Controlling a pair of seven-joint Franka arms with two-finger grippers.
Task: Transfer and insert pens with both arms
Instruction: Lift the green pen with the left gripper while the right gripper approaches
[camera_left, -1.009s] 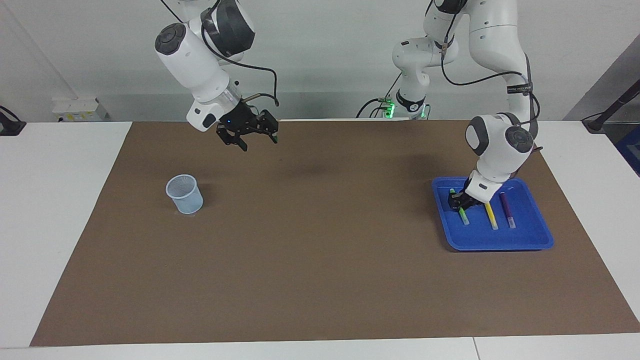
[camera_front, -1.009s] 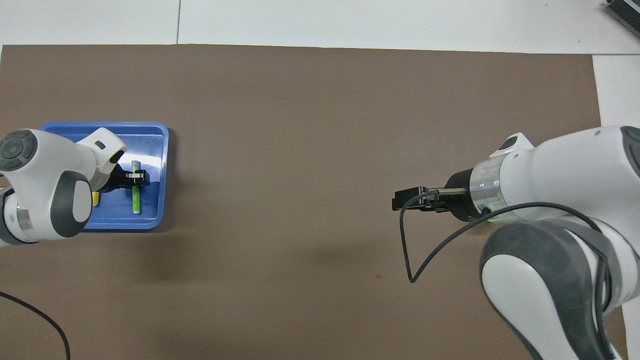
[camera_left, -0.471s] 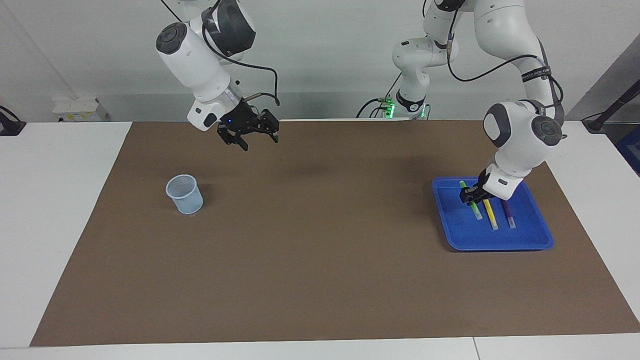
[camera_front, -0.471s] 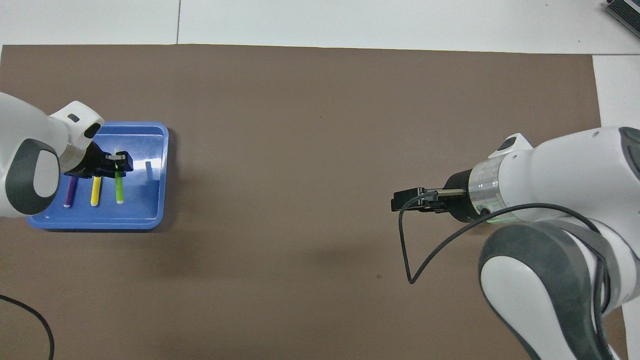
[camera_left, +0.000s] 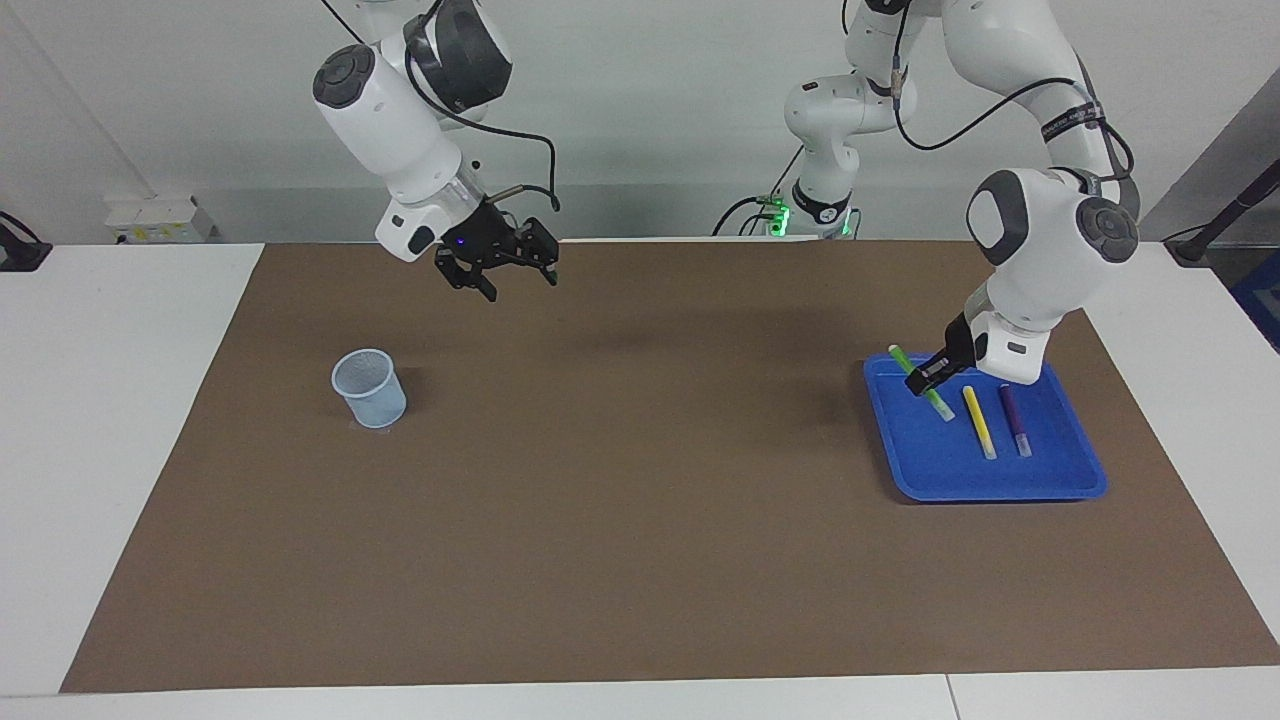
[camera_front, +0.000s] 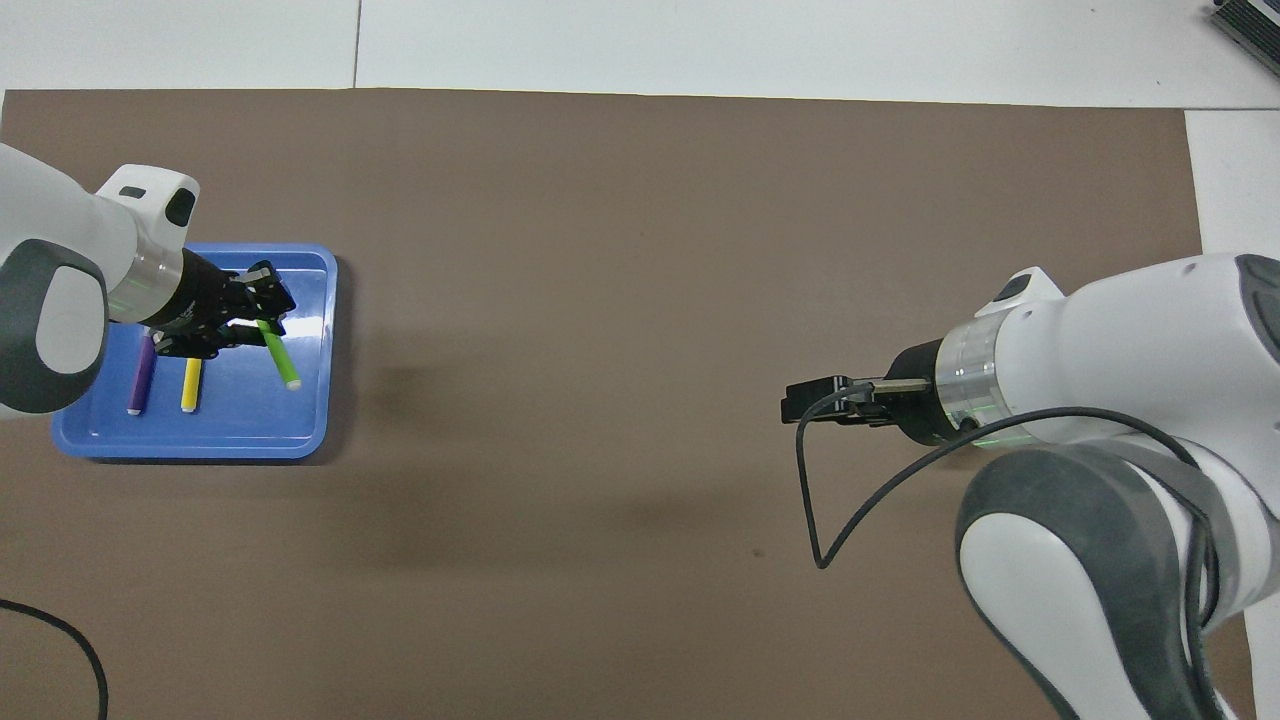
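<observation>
My left gripper (camera_left: 925, 376) is shut on the green pen (camera_left: 941, 406), which hangs tilted a little above the blue tray (camera_left: 1000, 482), over the tray's edge toward the table's middle. The overhead view shows the same left gripper (camera_front: 264, 316) with the green pen (camera_front: 282, 362) slanting out below it. On the tray floor the yellow pen (camera_left: 979, 422) and the purple pen (camera_left: 1014, 420) lie side by side. My right gripper (camera_left: 517, 281) hangs open and empty in the air, over the mat near the robots' edge, toward the right arm's end.
A pale blue mesh cup (camera_left: 369, 388) stands upright on the brown mat (camera_left: 620, 480) toward the right arm's end. In the overhead view the right arm covers it; there my right gripper (camera_front: 792, 405) trails a black cable (camera_front: 812, 500).
My left gripper has risen from the tray floor with the green pen and tilted it, swinging toward the tray's edge. The right arm has barely moved.
</observation>
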